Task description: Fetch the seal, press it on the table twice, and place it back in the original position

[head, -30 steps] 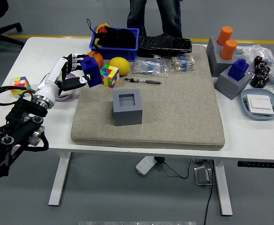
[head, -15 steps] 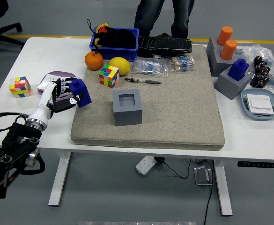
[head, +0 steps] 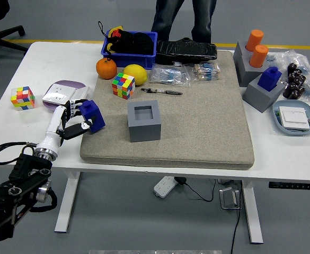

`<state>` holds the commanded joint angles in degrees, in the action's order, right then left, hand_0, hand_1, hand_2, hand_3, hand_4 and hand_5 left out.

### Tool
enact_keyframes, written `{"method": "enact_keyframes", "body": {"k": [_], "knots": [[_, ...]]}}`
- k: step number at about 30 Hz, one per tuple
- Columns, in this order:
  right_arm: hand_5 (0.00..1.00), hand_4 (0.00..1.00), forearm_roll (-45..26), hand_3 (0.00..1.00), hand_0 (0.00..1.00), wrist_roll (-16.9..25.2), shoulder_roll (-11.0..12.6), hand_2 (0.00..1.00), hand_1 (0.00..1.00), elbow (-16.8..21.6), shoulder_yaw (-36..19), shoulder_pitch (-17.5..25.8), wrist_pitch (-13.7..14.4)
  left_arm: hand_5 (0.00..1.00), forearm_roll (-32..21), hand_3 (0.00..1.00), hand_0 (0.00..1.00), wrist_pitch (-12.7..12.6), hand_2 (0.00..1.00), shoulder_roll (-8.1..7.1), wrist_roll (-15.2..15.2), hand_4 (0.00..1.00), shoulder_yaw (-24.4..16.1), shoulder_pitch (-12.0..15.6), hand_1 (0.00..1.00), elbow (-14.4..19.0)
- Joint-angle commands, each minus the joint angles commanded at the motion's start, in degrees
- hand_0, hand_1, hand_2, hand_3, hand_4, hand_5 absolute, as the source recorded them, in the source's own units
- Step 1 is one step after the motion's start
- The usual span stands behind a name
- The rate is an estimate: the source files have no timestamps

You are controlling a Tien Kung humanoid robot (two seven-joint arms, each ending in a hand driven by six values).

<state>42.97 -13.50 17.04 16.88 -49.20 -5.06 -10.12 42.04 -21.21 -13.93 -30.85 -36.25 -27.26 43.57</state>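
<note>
Left hand (head: 72, 119) gripping blue seal (head: 93, 115) — at mat's (head: 197, 121) left edge

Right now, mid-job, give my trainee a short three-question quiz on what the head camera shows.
1. True or false: the left hand grips the blue seal.
2. The grey holder at the mat's centre is: A) filled B) empty C) tipped over.
3. Which fruit sits between the orange and the blue bin's right end, beside the Rubik's cube?

Key: 1 true; 2 B; 3 the lemon.
</note>
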Motion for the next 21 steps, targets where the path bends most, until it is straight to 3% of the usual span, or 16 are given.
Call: {"method": "enact_keyframes", "body": {"k": [10, 21], "knots": [[0.562, 0.804, -0.02, 0.745, 0.867, 0.02, -0.01, 0.743, 0.782, 0.07, 0.40, 0.12, 0.00, 0.002, 1.18, 0.664, 0.694, -1.00, 0.465, 0.95, -1.00, 0.653, 1.28, 1.04, 0.512, -0.58], [0.564, 0.804, 0.05, 0.744, 0.866, 0.01, -0.19, 0.743, 0.782, -0.02, -0.01, 0.24, -0.01, 0.002, 1.22, 0.659, 0.694, -1.13, 0.464, 0.96, -0.89, 0.653, 4.07, 1.33, 0.512, -1.16]]}}
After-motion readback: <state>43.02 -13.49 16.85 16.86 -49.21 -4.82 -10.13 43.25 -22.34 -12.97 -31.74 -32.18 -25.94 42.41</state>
